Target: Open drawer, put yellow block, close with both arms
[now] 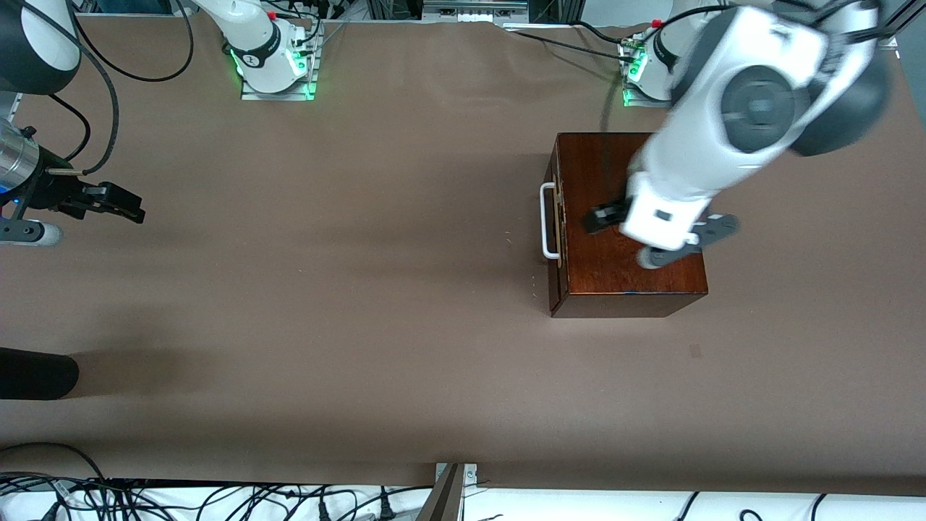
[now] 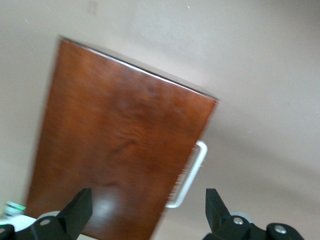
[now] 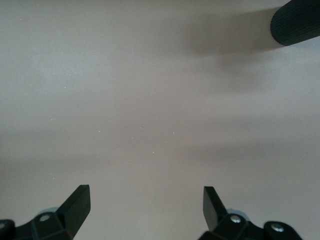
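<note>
The dark reddish-brown wooden box stands toward the left arm's end of the table. Its drawer is pushed in flush, and the white handle faces the right arm's end. My left gripper hangs over the box top, open and holding nothing. In the left wrist view its gripper is above the box, with the handle well below its fingers. My right gripper waits open over bare table at the right arm's end, seen as in its wrist view. The yellow block is out of view.
A black rounded object juts in over the table at the right arm's end, nearer the front camera, and it is also in the right wrist view. Both arm bases stand along the table's back edge. Cables lie past the front edge.
</note>
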`<move>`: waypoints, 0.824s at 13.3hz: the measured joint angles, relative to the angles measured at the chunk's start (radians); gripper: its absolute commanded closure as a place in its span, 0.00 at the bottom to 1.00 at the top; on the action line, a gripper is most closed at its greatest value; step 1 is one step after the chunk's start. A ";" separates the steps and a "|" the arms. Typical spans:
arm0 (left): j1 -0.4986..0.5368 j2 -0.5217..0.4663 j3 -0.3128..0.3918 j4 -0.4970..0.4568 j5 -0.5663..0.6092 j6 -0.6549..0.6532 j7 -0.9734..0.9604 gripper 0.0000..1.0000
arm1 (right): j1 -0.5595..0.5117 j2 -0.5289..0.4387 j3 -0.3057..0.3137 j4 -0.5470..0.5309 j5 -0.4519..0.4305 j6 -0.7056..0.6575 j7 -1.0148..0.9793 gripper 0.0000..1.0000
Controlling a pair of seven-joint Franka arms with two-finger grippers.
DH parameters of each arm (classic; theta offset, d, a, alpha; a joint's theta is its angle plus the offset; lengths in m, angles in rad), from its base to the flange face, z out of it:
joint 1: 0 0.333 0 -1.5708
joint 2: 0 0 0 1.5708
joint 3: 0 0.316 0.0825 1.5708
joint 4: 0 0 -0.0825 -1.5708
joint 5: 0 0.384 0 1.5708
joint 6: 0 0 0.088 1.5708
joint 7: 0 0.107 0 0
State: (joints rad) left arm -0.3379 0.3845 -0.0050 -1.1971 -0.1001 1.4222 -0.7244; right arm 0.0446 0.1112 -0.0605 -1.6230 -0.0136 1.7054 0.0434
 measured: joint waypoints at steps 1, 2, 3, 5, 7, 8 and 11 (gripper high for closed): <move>0.038 -0.021 0.001 -0.007 0.000 -0.019 0.078 0.00 | 0.000 0.000 0.000 0.000 0.000 0.000 0.000 0.00; 0.071 -0.043 0.001 -0.019 -0.001 -0.031 0.156 0.00 | 0.000 0.000 0.000 0.000 0.000 0.001 0.000 0.00; 0.103 -0.068 0.002 -0.039 -0.001 -0.035 0.234 0.00 | 0.000 0.000 0.000 0.000 0.000 0.002 0.000 0.00; 0.175 -0.117 0.003 -0.087 -0.001 -0.037 0.397 0.00 | 0.001 0.000 0.001 0.000 0.000 0.007 0.000 0.00; 0.241 -0.150 0.012 -0.130 0.000 -0.020 0.541 0.00 | 0.001 0.000 0.001 0.000 0.000 0.009 0.000 0.00; 0.257 -0.171 0.020 -0.169 0.007 0.022 0.590 0.00 | 0.001 0.000 0.001 0.000 0.000 0.009 0.000 0.00; 0.254 -0.267 0.018 -0.354 0.060 0.182 0.659 0.00 | 0.001 0.000 0.001 0.000 0.000 0.010 0.000 0.00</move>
State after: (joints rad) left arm -0.0844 0.1172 0.0134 -1.5512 -0.0396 1.6042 -0.0653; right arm 0.0453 0.1116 -0.0599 -1.6230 -0.0136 1.7149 0.0434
